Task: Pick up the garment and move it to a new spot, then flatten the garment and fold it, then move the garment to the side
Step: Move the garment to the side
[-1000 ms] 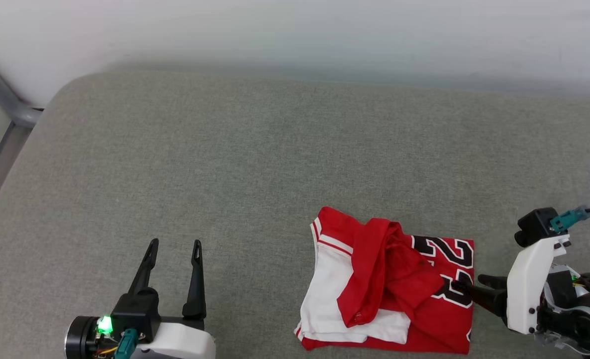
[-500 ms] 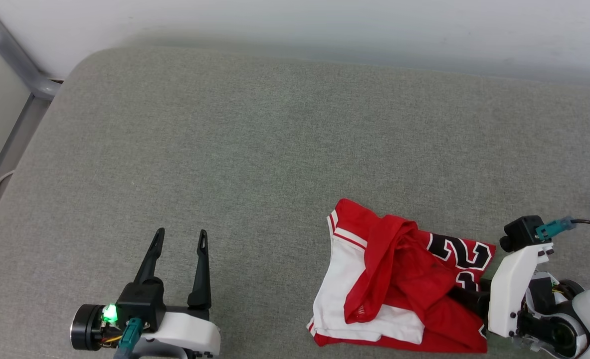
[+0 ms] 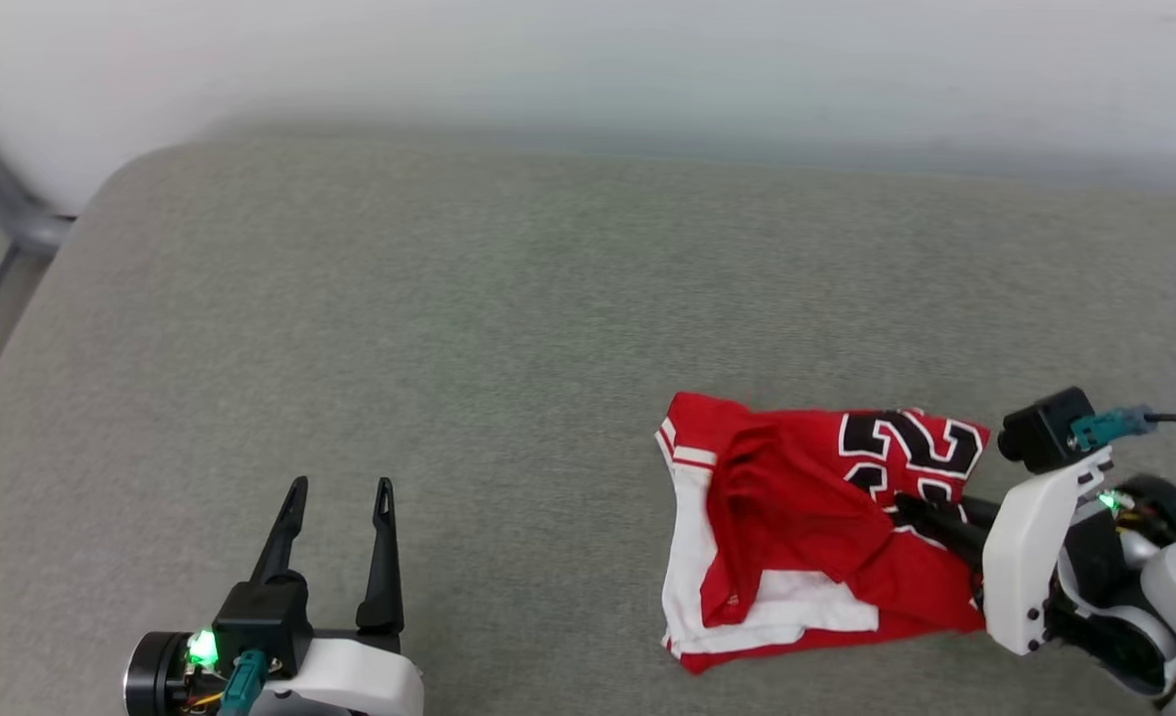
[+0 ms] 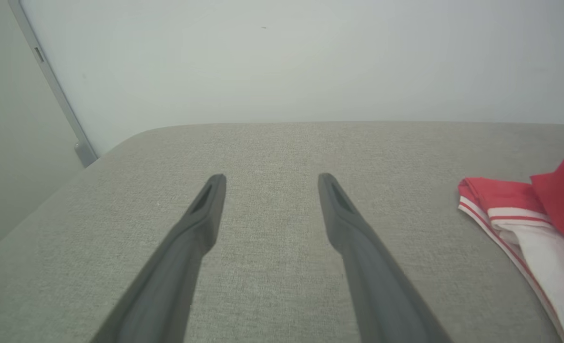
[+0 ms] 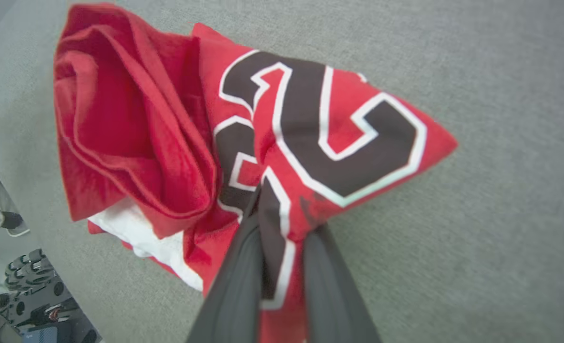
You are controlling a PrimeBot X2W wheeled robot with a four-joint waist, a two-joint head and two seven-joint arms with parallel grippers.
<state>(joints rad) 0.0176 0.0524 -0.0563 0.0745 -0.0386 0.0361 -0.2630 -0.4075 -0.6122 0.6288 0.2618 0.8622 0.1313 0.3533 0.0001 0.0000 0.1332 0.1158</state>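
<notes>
Head view: red soft-fabric T-shirt with white sleeves and black numerals [image 3: 806,517] lies crumpled on the grey fabric cushion [image 3: 508,328]; right claw [image 3: 908,507] is clenched on its numeral side; left claw [image 3: 340,487] is released, T-shirt well apart to its right. Left wrist view: fingers spread above the cushion; striped sleeve trim [image 4: 489,216] at far right. Right wrist view: numeral fold pinched between the two fingers; dark floor clutter [image 5: 29,295] at lower left.

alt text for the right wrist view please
The right gripper pinches a fold of the red garment at its black-and-white lettering. The crumpled rest lies on a grey fabric surface.
</notes>
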